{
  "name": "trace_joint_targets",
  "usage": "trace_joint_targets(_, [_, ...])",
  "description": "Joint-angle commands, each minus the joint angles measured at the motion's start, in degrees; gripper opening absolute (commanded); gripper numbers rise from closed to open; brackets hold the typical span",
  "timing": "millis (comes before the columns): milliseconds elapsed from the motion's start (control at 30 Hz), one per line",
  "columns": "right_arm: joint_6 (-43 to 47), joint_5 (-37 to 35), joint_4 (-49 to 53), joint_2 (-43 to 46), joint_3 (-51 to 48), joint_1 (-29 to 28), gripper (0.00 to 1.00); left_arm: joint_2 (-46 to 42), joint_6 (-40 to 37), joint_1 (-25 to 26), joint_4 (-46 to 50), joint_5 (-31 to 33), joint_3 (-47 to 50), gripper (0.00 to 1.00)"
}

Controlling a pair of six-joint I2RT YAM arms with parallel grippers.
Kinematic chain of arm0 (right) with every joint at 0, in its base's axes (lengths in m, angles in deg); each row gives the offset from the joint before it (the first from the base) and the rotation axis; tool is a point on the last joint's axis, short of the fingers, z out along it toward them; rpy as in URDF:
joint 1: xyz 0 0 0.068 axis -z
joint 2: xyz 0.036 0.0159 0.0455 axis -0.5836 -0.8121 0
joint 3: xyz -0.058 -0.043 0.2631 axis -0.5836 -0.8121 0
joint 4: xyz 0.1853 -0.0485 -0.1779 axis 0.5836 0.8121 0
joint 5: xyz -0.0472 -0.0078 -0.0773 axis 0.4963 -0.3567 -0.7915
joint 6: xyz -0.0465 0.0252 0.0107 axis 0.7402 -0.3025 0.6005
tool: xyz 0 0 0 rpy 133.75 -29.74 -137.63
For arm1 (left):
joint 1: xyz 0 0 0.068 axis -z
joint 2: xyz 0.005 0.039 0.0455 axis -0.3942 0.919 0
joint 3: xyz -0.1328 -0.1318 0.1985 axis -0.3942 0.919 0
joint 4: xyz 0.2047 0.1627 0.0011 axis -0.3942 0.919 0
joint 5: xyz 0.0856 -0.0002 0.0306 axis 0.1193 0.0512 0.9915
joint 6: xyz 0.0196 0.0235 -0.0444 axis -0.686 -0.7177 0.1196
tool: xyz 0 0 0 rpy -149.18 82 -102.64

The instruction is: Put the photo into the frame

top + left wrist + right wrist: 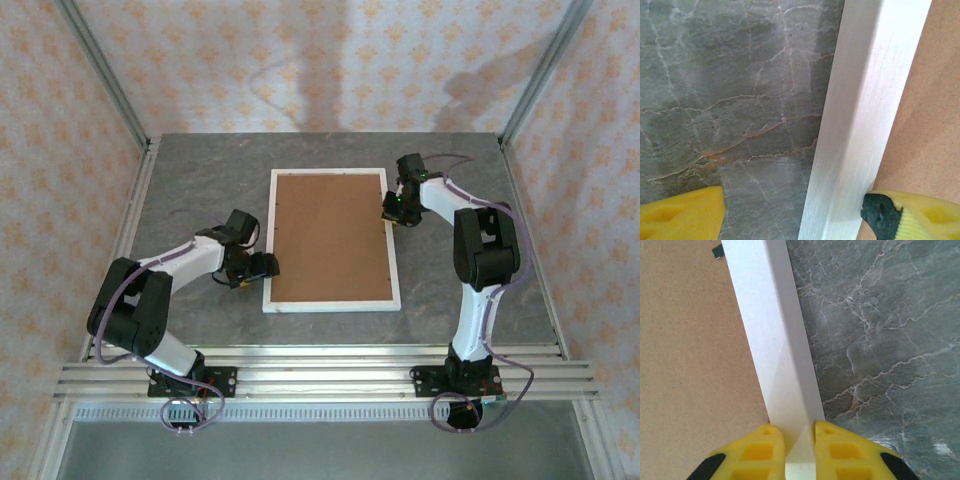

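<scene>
**Frame flat, right rail gripped**

The white frame (331, 303) lies flat in the middle of the grey marble surface (190, 180), with a brown backing board (330, 235) filling its opening. The right jaws are clenched on the frame's right rail, with a yellow finger (762, 450) pressed to each side. The left jaws stand released, straddling the left rail near its lower corner: one finger (682, 215) over marble, the other over the board.

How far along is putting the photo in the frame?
Done: the board fills the frame, which lies flat on the table; whether the photo sits beneath cannot be told. In hand: the right gripper pinches the frame's right border, the left gripper straddles the left border, open. Left: perhaps only releasing.
</scene>
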Motion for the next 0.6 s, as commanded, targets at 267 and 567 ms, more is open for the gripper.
trace_joint_targets(267, [-4.39, -1.29, -0.17, -4.99, -5.45, -2.18, 0.15, 12.61, -2.41, 4.01, 1.17, 2.76, -0.65, 0.75])
trace_joint_targets(567, [-4.41, -1.59, -0.11, -4.40, -5.63, -2.18, 0.14, 15.25, -3.27, 4.25, 2.69, 2.56, -3.11, 0.75])
